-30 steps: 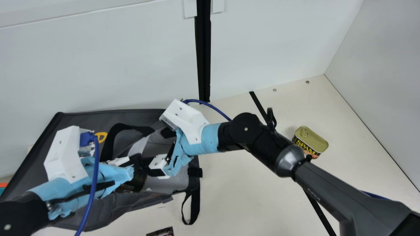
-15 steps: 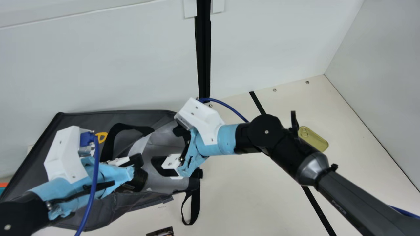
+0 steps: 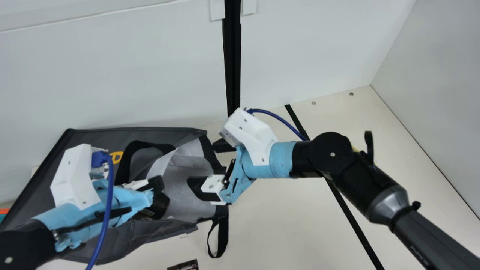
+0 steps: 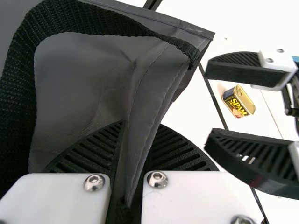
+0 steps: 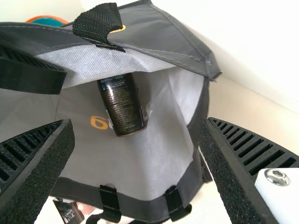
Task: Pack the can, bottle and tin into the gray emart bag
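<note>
My left gripper (image 3: 156, 191) holds the rim of the gray bag (image 3: 93, 137); in the left wrist view the bag's edge (image 4: 148, 107) runs between the closed fingers of that gripper (image 4: 142, 126). At the bag's mouth stands my right gripper (image 3: 209, 165), spread and holding nothing; in the right wrist view this gripper (image 5: 138, 123) faces the opening. Inside the bag lies a black can (image 5: 122, 105), its end (image 3: 161, 206) visible beside my left gripper. The SPAM tin (image 4: 238, 101) rests on the table, mostly behind my right arm in the main view.
A dark printed package (image 3: 183, 265) is at the main view's bottom edge. A black strap loop (image 3: 219, 238) hangs from the bag onto the table. Walls (image 3: 112, 75) rise behind the bag and at the right.
My right gripper has drawn back to the right, still open and at the bag's mouth. The left arm has kept still.
</note>
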### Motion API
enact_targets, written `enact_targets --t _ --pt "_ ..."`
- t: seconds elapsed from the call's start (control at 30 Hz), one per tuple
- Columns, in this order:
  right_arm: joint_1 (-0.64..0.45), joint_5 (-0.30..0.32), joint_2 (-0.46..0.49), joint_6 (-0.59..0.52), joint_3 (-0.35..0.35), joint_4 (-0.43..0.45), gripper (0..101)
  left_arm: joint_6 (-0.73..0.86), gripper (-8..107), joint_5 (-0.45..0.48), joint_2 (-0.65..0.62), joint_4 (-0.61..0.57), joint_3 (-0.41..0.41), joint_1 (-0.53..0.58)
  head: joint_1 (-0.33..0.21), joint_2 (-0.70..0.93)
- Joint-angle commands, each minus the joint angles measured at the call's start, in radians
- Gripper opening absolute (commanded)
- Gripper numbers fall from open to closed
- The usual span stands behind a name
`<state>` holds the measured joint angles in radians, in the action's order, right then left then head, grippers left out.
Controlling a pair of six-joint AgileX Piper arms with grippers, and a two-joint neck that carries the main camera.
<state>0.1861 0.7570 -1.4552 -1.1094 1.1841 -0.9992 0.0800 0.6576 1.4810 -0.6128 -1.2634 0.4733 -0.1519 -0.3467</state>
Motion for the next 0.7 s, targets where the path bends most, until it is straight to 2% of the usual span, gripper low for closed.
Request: enact_targets --t 0.0,0.67 --pt "-0.008 0.003 0.018 0.006 -0.006 0.008 91 0.000 10 0.000 0.000 0.000 0.000 0.000 -0.023 -0.002" --pt "-0.114 0.013 0.221 0.132 -0.087 0.139 91 0.000 10 0.000 0.000 0.000 0.000 0.000 -0.023 -0.002"
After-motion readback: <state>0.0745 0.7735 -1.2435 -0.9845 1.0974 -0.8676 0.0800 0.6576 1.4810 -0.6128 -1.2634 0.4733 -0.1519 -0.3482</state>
